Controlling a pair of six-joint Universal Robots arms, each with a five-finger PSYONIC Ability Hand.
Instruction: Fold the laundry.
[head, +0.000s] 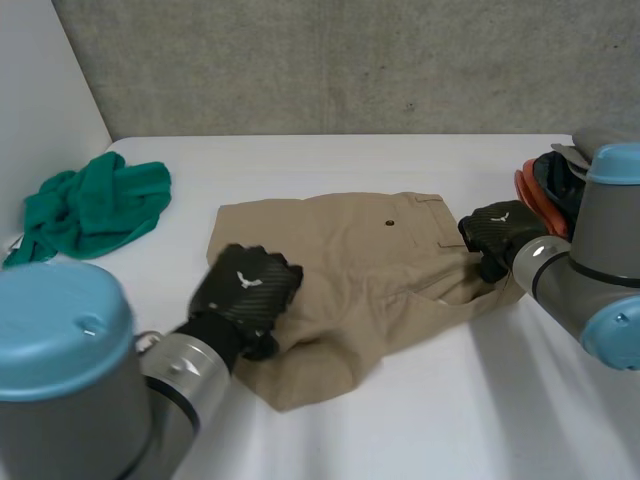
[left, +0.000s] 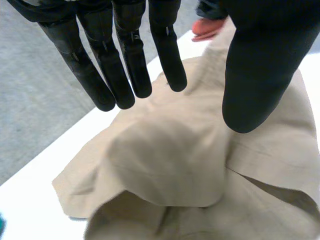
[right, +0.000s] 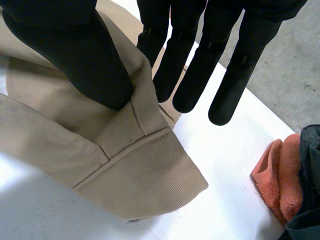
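A pair of khaki trousers (head: 350, 270) lies rumpled in the middle of the white table (head: 450, 420). My left hand (head: 245, 292) hovers over their near left part. In the left wrist view its fingers (left: 120, 70) are straight and spread from the thumb, open above a raised fold of the trousers (left: 170, 160). My right hand (head: 497, 235) is at the trousers' right end. In the right wrist view its thumb (right: 70, 50) presses the waistband corner (right: 130, 170) against the nearest finger, a pinch, while the other fingers (right: 225, 80) stay straight beyond the cloth.
A green cloth (head: 95, 205) lies bunched at the table's far left by the side wall. A pile of orange and dark clothes (head: 545, 185) sits at the right edge, the orange cloth (right: 277, 175) close beside my right hand. A concrete wall rises behind the table.
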